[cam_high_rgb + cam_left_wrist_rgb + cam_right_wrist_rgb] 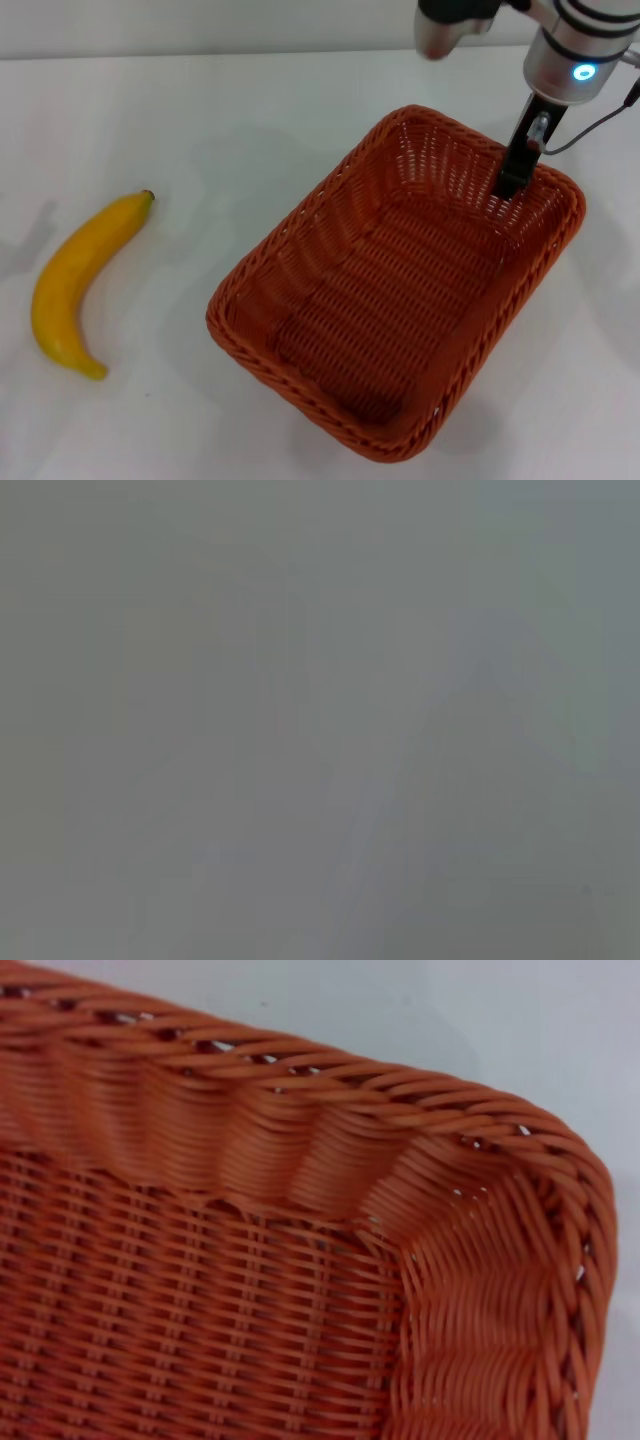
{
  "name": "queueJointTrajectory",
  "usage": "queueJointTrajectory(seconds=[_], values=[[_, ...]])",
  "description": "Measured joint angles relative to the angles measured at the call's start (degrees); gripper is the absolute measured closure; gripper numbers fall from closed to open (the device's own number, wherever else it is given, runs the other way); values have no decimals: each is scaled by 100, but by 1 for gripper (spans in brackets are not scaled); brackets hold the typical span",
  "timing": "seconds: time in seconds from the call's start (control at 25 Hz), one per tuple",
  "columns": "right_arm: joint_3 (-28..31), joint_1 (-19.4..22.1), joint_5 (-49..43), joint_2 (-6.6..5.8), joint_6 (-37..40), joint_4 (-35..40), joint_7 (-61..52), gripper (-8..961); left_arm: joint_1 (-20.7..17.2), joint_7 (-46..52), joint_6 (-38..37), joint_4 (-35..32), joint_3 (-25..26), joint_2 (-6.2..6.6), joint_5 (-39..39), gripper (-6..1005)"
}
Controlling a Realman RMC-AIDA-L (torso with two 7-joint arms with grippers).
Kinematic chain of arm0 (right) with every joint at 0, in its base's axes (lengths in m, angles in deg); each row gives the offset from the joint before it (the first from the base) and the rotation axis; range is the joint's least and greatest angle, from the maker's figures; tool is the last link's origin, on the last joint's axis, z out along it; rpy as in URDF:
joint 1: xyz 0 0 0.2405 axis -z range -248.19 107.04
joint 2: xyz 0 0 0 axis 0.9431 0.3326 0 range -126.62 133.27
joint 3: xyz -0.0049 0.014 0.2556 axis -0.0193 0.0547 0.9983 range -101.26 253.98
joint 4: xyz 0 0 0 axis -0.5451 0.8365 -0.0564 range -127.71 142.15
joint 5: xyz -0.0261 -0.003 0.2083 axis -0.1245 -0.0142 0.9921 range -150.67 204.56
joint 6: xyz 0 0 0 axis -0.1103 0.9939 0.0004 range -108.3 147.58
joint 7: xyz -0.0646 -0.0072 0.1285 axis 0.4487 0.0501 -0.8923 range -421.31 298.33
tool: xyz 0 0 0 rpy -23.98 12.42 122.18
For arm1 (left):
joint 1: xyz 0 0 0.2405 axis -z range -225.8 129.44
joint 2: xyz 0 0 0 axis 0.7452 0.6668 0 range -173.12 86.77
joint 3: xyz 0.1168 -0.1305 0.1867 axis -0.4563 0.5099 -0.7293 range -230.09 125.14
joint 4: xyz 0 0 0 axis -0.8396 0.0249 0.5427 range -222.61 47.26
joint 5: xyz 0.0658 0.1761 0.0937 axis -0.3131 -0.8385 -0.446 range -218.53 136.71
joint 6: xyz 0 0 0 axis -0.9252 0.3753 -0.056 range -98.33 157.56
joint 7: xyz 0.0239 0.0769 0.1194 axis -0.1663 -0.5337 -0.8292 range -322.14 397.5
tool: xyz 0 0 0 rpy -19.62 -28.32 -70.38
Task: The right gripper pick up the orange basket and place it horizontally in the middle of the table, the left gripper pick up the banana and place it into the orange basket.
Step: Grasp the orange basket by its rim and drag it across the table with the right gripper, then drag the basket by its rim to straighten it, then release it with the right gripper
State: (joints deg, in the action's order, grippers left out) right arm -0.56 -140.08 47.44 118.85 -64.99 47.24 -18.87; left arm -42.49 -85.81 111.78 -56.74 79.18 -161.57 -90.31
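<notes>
The orange basket (330, 205) sits on the white table (200, 110) right of centre, turned diagonally, with nothing in it. The yellow banana (72, 278) lies on the table at the left, well apart from the basket, its dark stem tip pointing away from me. My right gripper (517, 172) reaches down from the far right, under its blue ring light, into the basket's far right corner by the rim. The right wrist view is filled by that corner of the basket (250, 1130). The left gripper is out of view, and the left wrist view is a plain grey blur.
Bare white tabletop lies between the banana and the basket and along the far side. A thin cable (600, 125) hangs from the right wrist beside the basket's far corner.
</notes>
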Motion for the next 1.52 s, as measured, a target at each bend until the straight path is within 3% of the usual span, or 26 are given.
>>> queueJointTrajectory(seconds=[0.2, 0.36, 0.64, 0.68, 0.88, 1.12, 1.52], values=[[749, 13, -45, -84, -171, 24, 4, 680, -11, 0, 8, 0, 0, -8, 5, 196], [1288, 99, -210, -235, -289, 176, -211, 699, -1, 0, 33, 0, 1, -8, 11, 196], [1845, 222, -349, -625, -398, 217, -770, 783, 43, 0, 13, 43, -7, -4, 10, 197], [2147, 226, -346, -728, -476, 213, -867, 783, 62, 0, 12, 45, -11, 3, 7, 197], [3023, 311, -361, -966, -704, 139, -1206, 784, 127, 0, 2, 33, -43, 34, 1, 197], [3599, 552, -282, -966, -786, 208, -1708, 784, 151, 7, -6, 45, 0, 66, -77, 197], [3707, 963, 52, -737, -954, 420, -1782, 785, 230, 48, -18, 81, 9, 126, -123, 196]])
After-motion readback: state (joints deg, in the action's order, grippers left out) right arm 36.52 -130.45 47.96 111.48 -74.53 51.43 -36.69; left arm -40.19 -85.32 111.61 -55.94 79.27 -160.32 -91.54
